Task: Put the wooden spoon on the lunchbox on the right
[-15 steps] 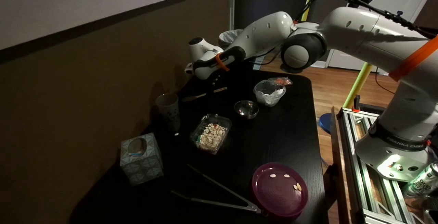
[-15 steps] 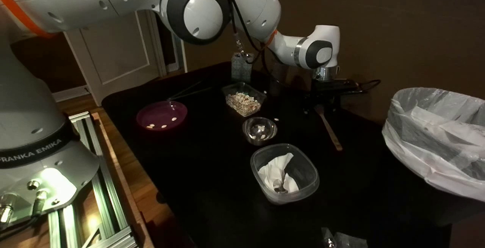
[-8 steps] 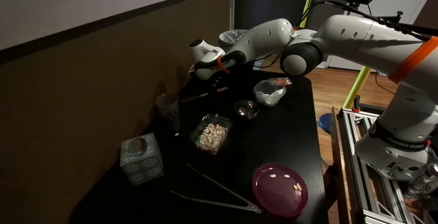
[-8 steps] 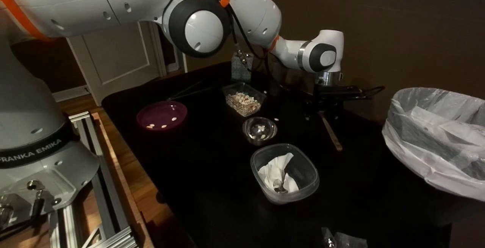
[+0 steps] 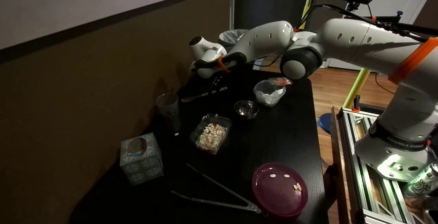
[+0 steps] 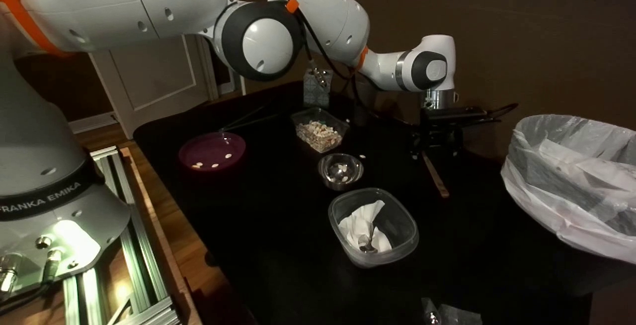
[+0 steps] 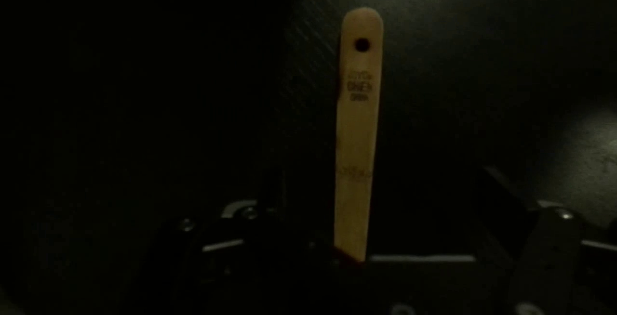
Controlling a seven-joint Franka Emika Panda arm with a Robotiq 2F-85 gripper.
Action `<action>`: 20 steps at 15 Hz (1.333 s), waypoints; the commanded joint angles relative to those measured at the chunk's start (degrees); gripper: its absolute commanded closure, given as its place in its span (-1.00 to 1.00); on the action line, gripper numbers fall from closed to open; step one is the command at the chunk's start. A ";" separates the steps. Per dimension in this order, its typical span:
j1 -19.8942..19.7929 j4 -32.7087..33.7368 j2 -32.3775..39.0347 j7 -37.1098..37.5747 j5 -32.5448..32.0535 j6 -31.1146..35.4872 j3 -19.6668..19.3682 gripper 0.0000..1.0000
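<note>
Black worktop (image 5: 284,135) is the big one here, with a plastic-lined bin (image 6: 539,201) by its end. Next down, a purple plate (image 5: 278,194) and a clear lunchbox (image 6: 396,218) on top. The gripper (image 7: 385,192) has its jaws spread wide, and the wooden spoon (image 7: 356,132) lies on the worktop, handle running between them. Smaller still: crumpled white paper (image 6: 360,218) in the lunchbox, then pale seeds (image 5: 299,186) on the plate.

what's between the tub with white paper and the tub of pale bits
A small shiny bowl stands between the tub with white paper and the tub of pale bits; this shows in both exterior views.
</note>
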 commanded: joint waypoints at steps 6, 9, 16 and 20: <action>0.70 1.49 1.65 0.40 -2.04 -1.69 -2.71 -1.00; 0.40 1.78 2.72 -0.92 -2.16 -2.70 -3.42 -1.00; -0.15 6.14 6.33 -4.78 -2.99 -7.23 -2.83 0.15; 0.21 3.75 4.24 -6.29 -3.09 -7.95 -2.02 0.74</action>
